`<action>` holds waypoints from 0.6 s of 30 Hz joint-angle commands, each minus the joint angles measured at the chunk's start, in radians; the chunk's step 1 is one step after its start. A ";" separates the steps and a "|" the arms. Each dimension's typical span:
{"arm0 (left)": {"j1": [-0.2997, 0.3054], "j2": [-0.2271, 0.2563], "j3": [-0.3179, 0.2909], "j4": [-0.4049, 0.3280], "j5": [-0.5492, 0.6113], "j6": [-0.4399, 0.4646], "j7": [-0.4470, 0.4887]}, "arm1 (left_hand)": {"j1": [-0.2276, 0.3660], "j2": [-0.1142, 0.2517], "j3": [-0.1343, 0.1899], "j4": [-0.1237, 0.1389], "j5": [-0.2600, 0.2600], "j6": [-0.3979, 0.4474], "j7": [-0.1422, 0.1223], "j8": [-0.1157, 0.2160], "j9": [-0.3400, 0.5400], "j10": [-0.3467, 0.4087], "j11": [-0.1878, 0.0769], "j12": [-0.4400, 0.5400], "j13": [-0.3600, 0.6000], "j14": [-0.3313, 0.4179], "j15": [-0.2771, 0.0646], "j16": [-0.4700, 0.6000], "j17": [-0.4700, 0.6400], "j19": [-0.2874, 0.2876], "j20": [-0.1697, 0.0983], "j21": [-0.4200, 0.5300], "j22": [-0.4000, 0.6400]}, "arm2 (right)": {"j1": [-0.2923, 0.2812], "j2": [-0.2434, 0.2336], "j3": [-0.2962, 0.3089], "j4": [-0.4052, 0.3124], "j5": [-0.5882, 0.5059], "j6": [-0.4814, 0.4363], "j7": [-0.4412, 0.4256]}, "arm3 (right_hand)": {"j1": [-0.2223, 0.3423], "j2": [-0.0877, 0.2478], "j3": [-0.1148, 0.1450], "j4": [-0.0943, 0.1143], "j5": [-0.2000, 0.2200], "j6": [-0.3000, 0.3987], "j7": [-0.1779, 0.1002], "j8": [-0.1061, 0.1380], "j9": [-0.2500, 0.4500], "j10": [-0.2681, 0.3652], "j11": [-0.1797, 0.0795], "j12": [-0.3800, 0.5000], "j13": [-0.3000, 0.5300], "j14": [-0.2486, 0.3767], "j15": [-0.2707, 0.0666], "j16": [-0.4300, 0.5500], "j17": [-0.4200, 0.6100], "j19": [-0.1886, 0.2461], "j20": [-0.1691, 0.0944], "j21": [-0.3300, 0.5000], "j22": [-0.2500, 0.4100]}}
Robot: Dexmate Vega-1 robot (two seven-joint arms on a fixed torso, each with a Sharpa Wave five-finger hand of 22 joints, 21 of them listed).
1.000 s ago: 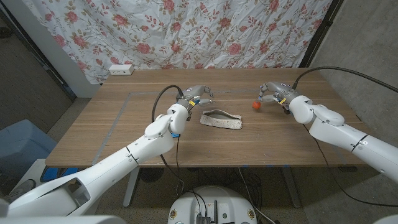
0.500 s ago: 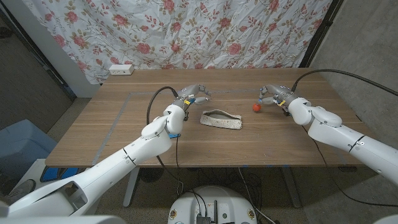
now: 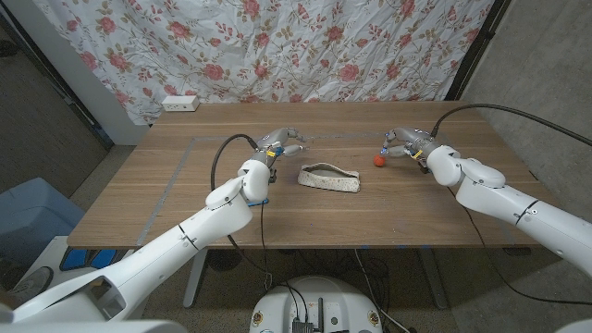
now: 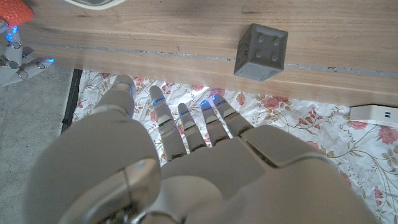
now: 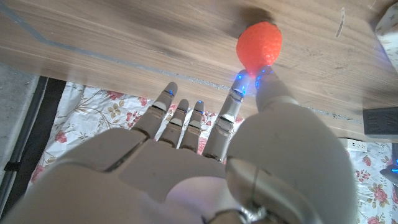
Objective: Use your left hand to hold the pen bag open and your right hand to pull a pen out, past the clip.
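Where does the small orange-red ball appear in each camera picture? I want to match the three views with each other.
Head view: orange-red ball on the table, right of the pen bag, just beside the right hand.
Left wrist view: at the top left corner.
Right wrist view: at the fingertips, upper right.
Shared landmark: the flowered cloth.

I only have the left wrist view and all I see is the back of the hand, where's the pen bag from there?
Observer: In the head view the pen bag lies flat at mid-table, just right of the left hand, untouched.
Operator: Is the right hand near it?
Observer: No. The right hand is well off to the bag's right, fingers beside an orange ball.
Operator: Holding the ball?
Observer: The right wrist view shows fingertips at the ball's edge, but I cannot tell whether they touch it.
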 commanded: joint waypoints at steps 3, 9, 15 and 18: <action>-0.003 0.012 0.004 0.007 -0.058 0.001 0.031 | -0.012 0.003 0.000 0.005 -0.003 -0.005 0.001 0.002 0.002 0.002 0.001 0.001 0.004 -0.001 -0.022 0.002 0.003 -0.003 0.004 0.000 0.002 | 0.020 0.001 -0.019 0.008 -0.014 0.008 0.031 | -0.026 -0.016 -0.019 0.001 0.006 -0.046 0.004 -0.019 0.002 -0.017 0.003 -0.005 0.005 -0.001 0.003 0.002 0.004 -0.003 0.013 -0.004 0.002; -0.005 0.018 0.009 0.008 -0.067 0.003 0.040 | -0.013 0.005 0.000 0.004 -0.003 -0.007 0.001 0.002 0.002 0.003 0.003 0.002 0.004 -0.001 -0.021 0.002 0.003 -0.004 0.004 0.000 0.002 | 0.023 -0.002 -0.018 0.005 -0.011 0.013 0.044 | -0.056 -0.033 -0.039 0.006 0.012 -0.110 0.016 -0.043 -0.002 -0.048 0.004 -0.011 0.006 -0.013 0.014 -0.003 0.006 -0.012 0.021 -0.004 0.002; 0.000 0.023 0.003 0.005 -0.079 0.009 0.054 | -0.014 0.006 0.000 0.003 -0.002 -0.009 0.000 0.003 0.002 0.002 0.001 0.002 0.004 -0.002 -0.020 0.002 0.003 -0.005 0.003 0.000 0.002 | 0.029 -0.008 -0.017 0.003 -0.003 0.024 0.067 | -0.095 -0.062 -0.063 0.011 0.024 -0.174 0.029 -0.074 -0.016 -0.077 0.006 -0.013 0.008 -0.032 0.030 -0.012 0.008 -0.027 0.032 -0.006 0.003; 0.005 0.029 -0.005 0.008 -0.091 -0.006 0.061 | -0.014 0.006 0.000 0.002 -0.002 -0.012 0.002 0.002 0.001 0.001 0.001 0.001 0.004 -0.003 -0.019 0.002 0.003 -0.006 0.003 0.000 0.002 | 0.033 -0.013 -0.017 0.005 0.004 0.036 0.082 | -0.112 -0.066 -0.070 0.015 0.032 -0.206 0.029 -0.090 -0.025 -0.095 0.011 -0.015 0.008 -0.047 0.040 -0.019 0.010 -0.038 0.037 -0.007 0.003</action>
